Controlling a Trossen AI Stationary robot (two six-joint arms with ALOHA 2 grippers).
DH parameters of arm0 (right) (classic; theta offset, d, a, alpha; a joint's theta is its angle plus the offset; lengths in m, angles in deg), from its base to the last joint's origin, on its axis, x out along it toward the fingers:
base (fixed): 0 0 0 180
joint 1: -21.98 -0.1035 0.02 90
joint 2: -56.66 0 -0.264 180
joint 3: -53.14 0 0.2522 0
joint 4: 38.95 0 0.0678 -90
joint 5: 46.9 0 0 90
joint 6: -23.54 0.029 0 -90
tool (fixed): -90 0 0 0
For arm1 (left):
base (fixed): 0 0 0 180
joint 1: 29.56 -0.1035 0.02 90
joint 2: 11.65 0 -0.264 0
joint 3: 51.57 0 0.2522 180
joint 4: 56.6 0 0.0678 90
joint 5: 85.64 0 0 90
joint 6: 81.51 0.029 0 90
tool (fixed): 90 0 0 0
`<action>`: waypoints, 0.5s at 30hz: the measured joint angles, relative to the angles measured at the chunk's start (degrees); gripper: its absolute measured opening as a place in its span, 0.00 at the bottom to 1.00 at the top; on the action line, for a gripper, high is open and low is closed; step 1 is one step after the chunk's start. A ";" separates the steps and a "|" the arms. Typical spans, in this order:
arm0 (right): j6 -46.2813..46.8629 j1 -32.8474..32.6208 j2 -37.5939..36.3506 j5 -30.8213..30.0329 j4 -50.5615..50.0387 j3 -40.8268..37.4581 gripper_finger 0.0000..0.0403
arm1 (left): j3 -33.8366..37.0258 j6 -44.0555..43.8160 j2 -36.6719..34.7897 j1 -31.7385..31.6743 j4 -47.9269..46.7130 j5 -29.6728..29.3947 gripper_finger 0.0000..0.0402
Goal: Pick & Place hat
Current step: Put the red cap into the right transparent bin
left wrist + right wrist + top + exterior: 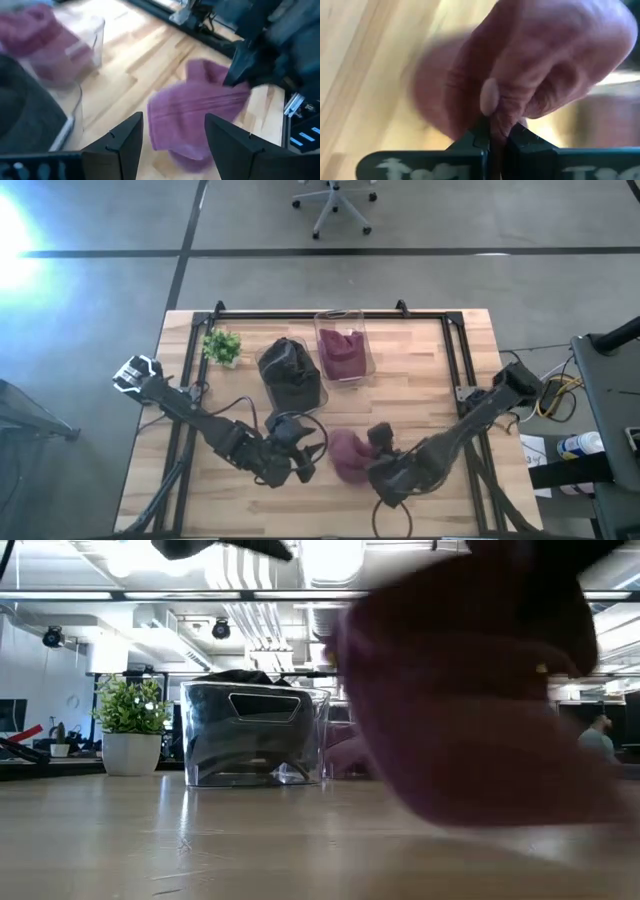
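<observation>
Right hand (497, 134) pressed together on a fold of the purple hat (347, 455), holding it just over the near middle of the worktop (420, 395). Left hand (172, 145) partly open, just beside the hat, touching nothing. Behind them, two clear bins side by side: one (343, 345) with purple fabric, the other (291, 374) with dark fabric. Small potted plant (222, 346) at far left.

Purple ribbed hat (197, 112), dark hands
</observation>
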 joint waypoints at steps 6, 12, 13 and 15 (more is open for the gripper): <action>6.20 -4.81 4.80 3.29 5.14 -4.08 0.02 | 2.50 -8.63 2.21 0.54 0.45 5.39 0.51; 7.97 -6.17 3.01 -7.00 0.12 0.12 0.02 | 3.13 -10.59 3.35 0.79 2.76 5.89 0.51; 8.01 -5.80 2.28 -10.38 -3.18 1.23 0.02 | 2.94 -10.13 3.35 0.79 2.95 5.18 0.51; 9.96 -4.83 1.27 -18.09 -12.35 3.59 0.02 | 1.85 -8.44 3.35 0.78 2.97 3.26 0.51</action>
